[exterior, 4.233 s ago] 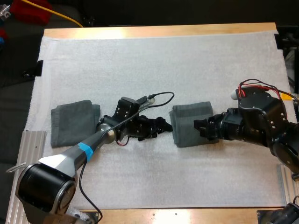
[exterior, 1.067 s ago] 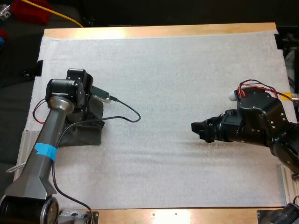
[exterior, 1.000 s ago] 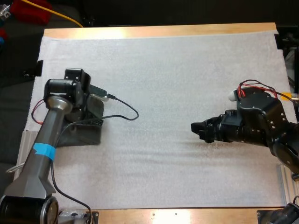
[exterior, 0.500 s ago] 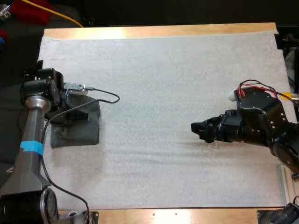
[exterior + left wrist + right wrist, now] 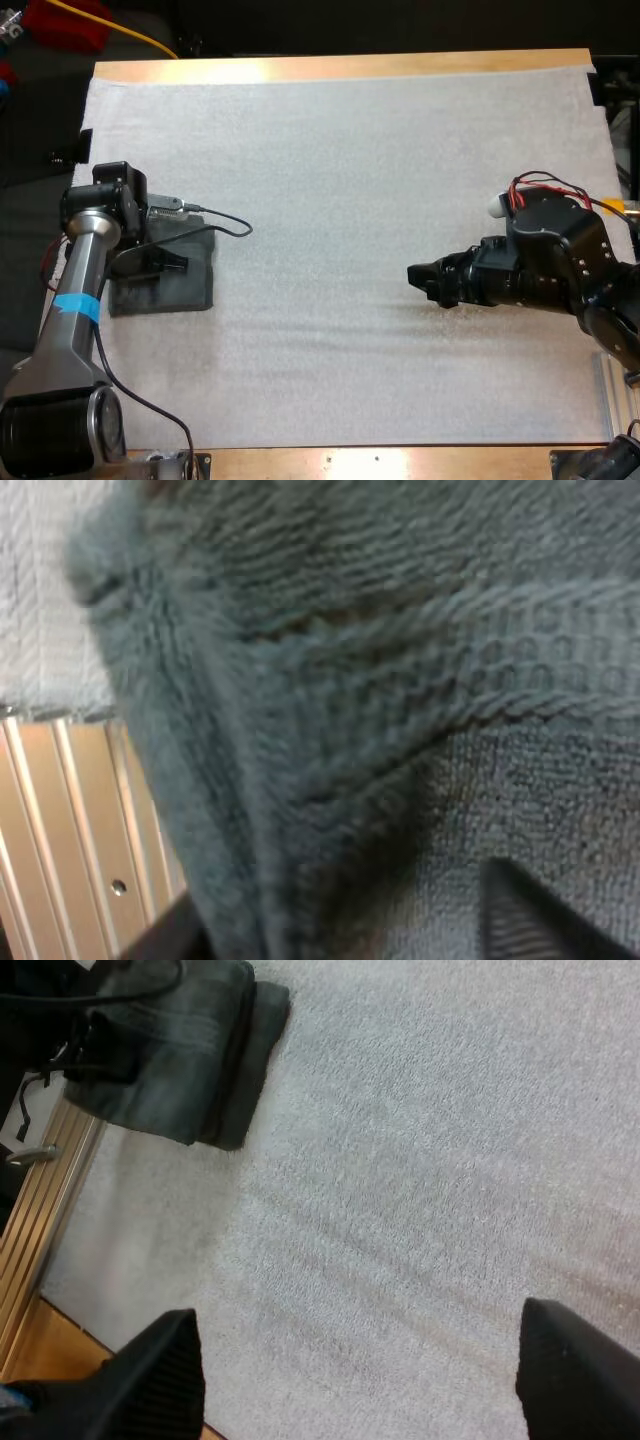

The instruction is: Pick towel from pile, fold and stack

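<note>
My left gripper (image 5: 168,263) hangs low over the folded stack of dark grey-green towels (image 5: 190,288) at the white foam mat's (image 5: 350,180) left edge, fingers closing on the top cloth. I'd lift straight up so both fingers keep the top fold. A ribbed metal rail (image 5: 70,820) crowds the stack's outer side. Toward my right gripper (image 5: 422,280), spread and empty, the mat lies bare.

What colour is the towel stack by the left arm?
Dark grey-green towel stack; clearest in left wrist view.

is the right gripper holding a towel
No, the right gripper is open over bare white mat with nothing between its fingers, and the folded towels lie far off by the mat's edge.
</note>
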